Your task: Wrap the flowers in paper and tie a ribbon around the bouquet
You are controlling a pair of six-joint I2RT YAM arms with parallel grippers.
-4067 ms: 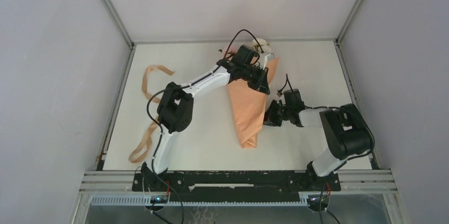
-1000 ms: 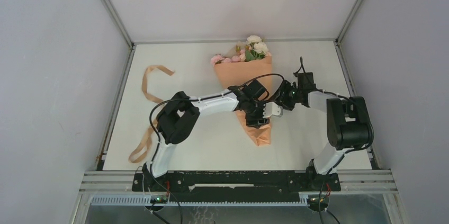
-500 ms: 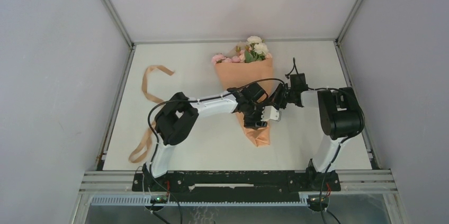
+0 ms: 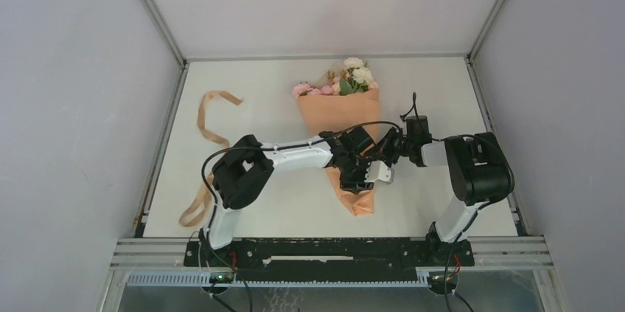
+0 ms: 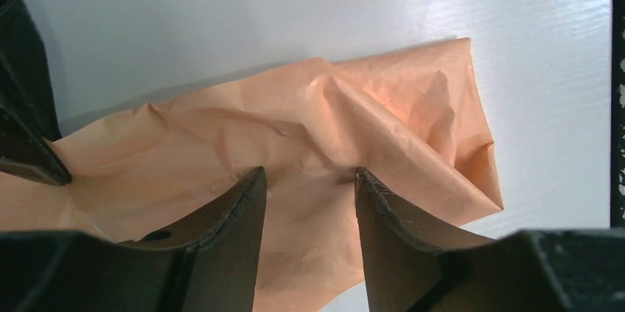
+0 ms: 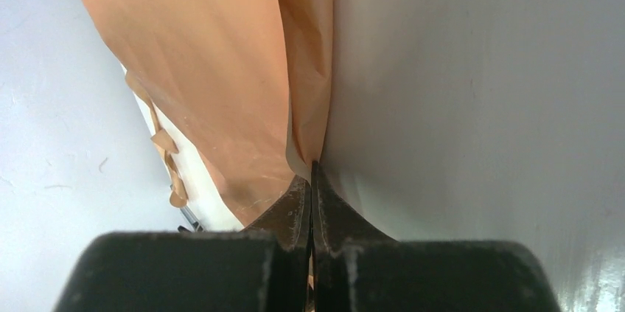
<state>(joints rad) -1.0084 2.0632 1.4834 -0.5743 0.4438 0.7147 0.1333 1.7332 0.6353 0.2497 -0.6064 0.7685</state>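
Note:
The bouquet lies on the white table, its paper rolled into an orange cone with the narrow end toward me. Pink and cream flowers show at the wide far end. My left gripper is over the cone's lower part. In the left wrist view it is open, both fingertips resting on the crinkled paper. My right gripper meets the cone from the right. In the right wrist view it is shut on a thin edge of the paper. The tan ribbon curls loose at the left.
The ribbon trails down the left side of the table to a loop near the front corner. Grey walls and metal rails close the table in on three sides. Both grippers meet over the cone's lower part.
My right gripper has moved left to the cone's right edge and shut on the paper. The left gripper has slid slightly toward the narrow end, its jaws a little narrower.

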